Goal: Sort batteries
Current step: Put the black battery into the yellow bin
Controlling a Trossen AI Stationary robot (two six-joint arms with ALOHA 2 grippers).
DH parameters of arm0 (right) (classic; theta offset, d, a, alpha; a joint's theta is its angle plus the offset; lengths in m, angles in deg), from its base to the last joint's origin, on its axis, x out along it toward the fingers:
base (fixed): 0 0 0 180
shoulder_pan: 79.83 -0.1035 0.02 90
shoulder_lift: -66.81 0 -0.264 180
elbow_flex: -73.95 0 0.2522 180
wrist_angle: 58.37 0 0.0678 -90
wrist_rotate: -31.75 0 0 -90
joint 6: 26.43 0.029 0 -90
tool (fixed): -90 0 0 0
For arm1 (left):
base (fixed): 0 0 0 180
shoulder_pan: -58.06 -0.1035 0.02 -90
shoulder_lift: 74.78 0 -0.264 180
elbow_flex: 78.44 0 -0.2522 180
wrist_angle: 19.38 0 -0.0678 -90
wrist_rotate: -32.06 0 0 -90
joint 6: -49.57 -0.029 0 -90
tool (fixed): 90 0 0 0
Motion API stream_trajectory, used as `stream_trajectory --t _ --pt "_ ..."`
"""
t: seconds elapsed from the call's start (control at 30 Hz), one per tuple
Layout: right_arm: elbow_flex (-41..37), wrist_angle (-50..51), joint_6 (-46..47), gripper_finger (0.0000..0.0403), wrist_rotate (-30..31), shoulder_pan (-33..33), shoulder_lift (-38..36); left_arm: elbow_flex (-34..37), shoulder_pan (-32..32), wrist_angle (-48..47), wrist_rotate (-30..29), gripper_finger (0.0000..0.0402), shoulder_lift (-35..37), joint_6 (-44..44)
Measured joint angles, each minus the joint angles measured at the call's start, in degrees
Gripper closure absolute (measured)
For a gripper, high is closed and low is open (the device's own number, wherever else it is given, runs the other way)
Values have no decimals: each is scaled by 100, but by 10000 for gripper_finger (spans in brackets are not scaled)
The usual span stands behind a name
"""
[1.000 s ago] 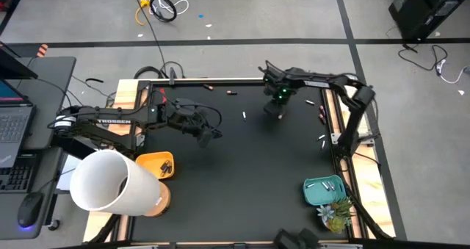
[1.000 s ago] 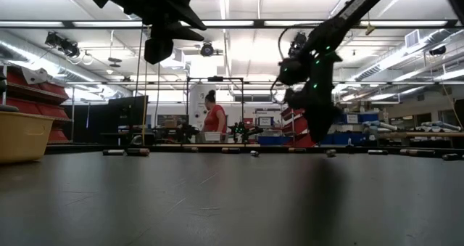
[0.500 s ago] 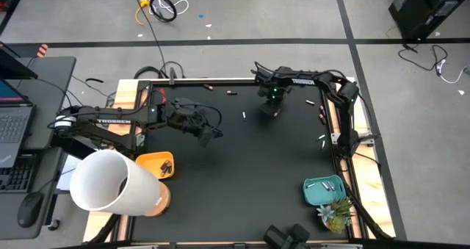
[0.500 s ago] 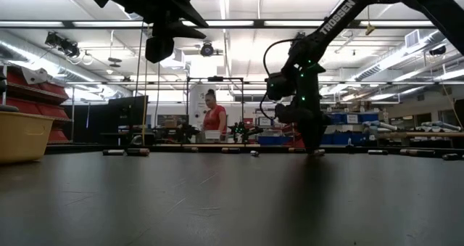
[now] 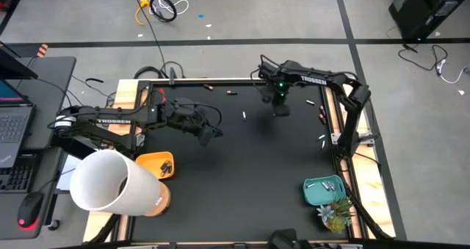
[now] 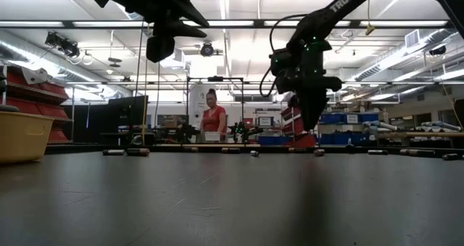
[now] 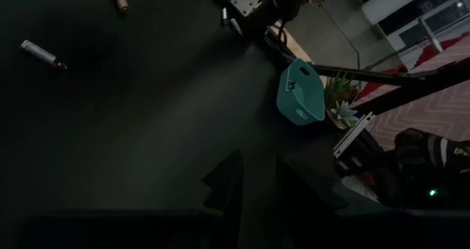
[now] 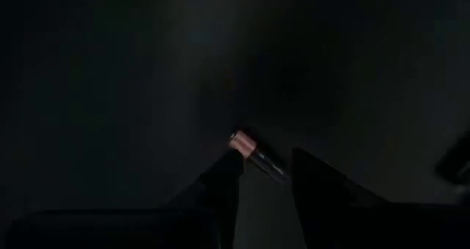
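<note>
We saw the right gripper (image 8: 264, 172) part open above a dark, copper-tipped battery (image 8: 255, 155) (light, stiff, slippery) on the mat; the left gripper (image 7: 258, 179) waited slightly spread, empty.

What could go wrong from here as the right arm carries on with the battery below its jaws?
The right gripper has a dark, copper-ended battery below its tips, on the mat; a slim, smooth cylinder could slip out in transit. The teal bin sits at the opposite edge, so the carry looks long. Loose batteries lie near that route, and a low pass might scatter them.
</note>
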Motion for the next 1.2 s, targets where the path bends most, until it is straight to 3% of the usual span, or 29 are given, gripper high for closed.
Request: stream_trajectory --t 0.43,0.9,1.1,1.2 --pt "-389 -375 -899 289 1027 -337 301 0 0 141 -4 305 0 46" --pt "-1116 -998 -1142 302 1194 -415 275 0 0 171 94 305 0 47" --pt "-1482 -1397 -737 305 1226 -522 232 0 0 171 94 305 0 129" --pt "-1486 -1413 -107 328 1156 -616 240 0 0 171 94 305 0 140"
